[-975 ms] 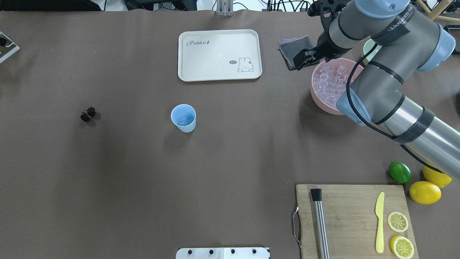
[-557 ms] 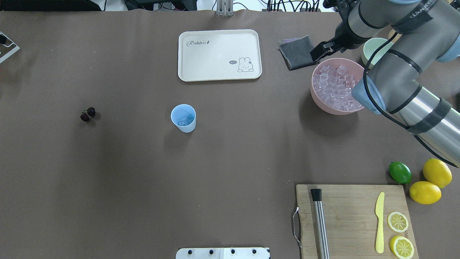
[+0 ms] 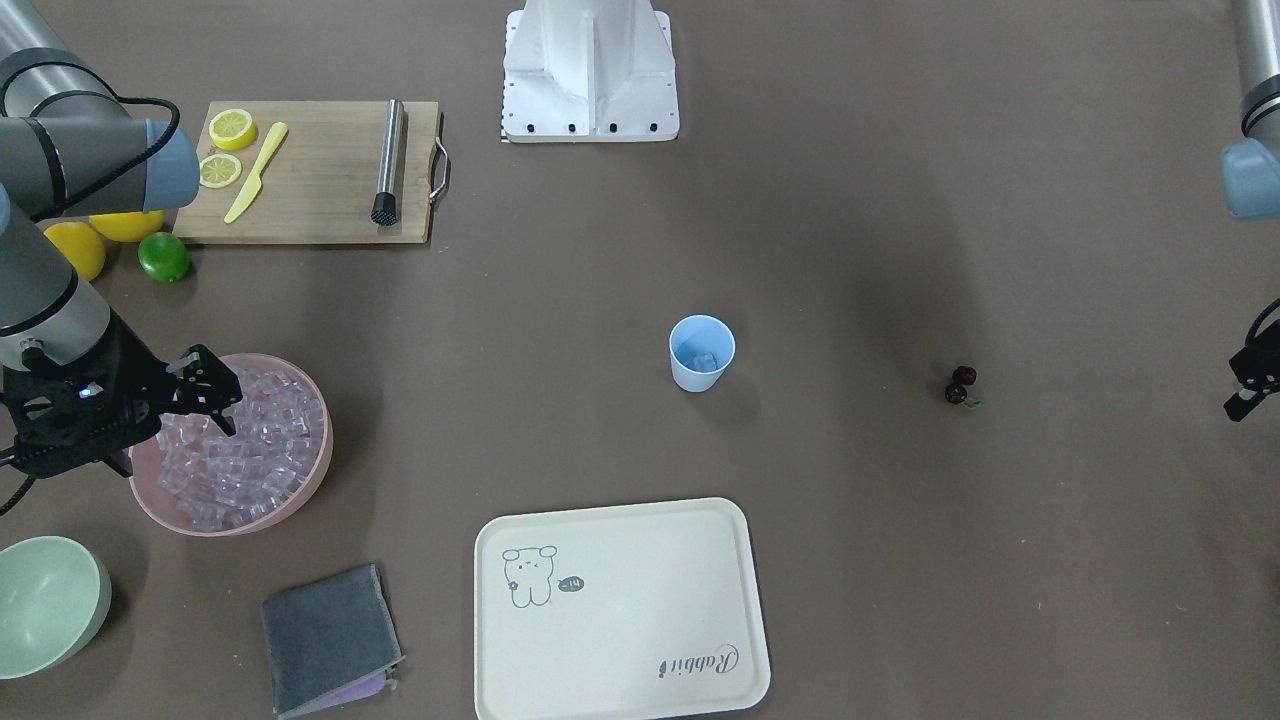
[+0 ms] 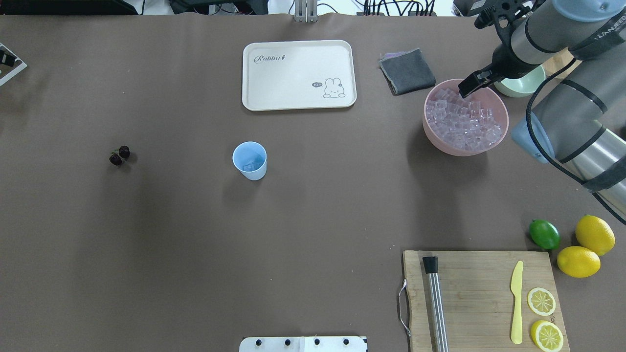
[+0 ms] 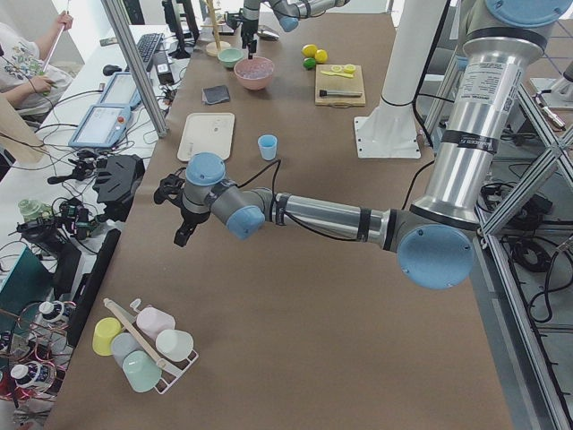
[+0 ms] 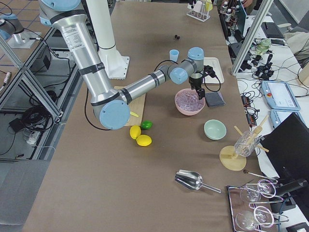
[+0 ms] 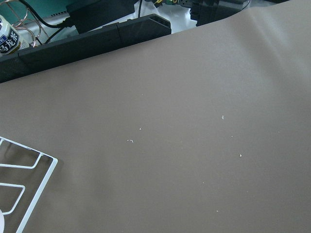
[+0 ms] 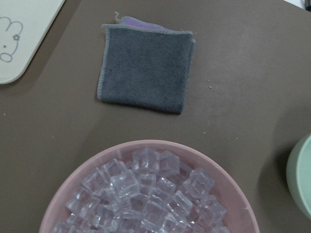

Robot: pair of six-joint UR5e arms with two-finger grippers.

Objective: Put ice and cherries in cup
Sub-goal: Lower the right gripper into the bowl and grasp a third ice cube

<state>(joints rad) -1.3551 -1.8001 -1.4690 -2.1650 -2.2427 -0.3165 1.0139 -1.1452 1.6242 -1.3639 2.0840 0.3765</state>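
Mostly the ice (image 4: 462, 122) sits heaped in the pink bowl (image 4: 426, 128) on the robot's right side of the table. One cube (image 4: 249, 166) lies at the bottom of the cup (image 4: 256, 172). The cup stands upright on the brown table cover (image 4: 313, 220), near the middle and well apart from the bowl. The cherries (image 4: 119, 155) lie on the cover well to the cup's left in the overhead view, the two of them touching.

The right gripper (image 4: 470, 84) hangs above the heap, over the side of the bowl farthest from the robot, with its fingers pointing down toward the cubes. Its fingers stand wide apart, but from these angles I cannot tell whether they grip a cube. The left gripper (image 5: 182, 228) hovers over bare cover toward the table's left end, well apart from the cherries. Its jaw spacing cannot be read.

A gray cloth (image 4: 407, 72) lies just beyond the bowl, and a pale green bowl (image 4: 525, 87) sits beside it. A cream tray (image 4: 298, 75) lies beyond the cup. Nearer the robot's right side, a wooden board (image 4: 474, 293) carries a metal rod (image 4: 436, 308), a yellow knife (image 4: 516, 303) and two lemon slices (image 4: 541, 301). A lime (image 4: 544, 234) and two lemons (image 4: 594, 234) rest by its far corner.
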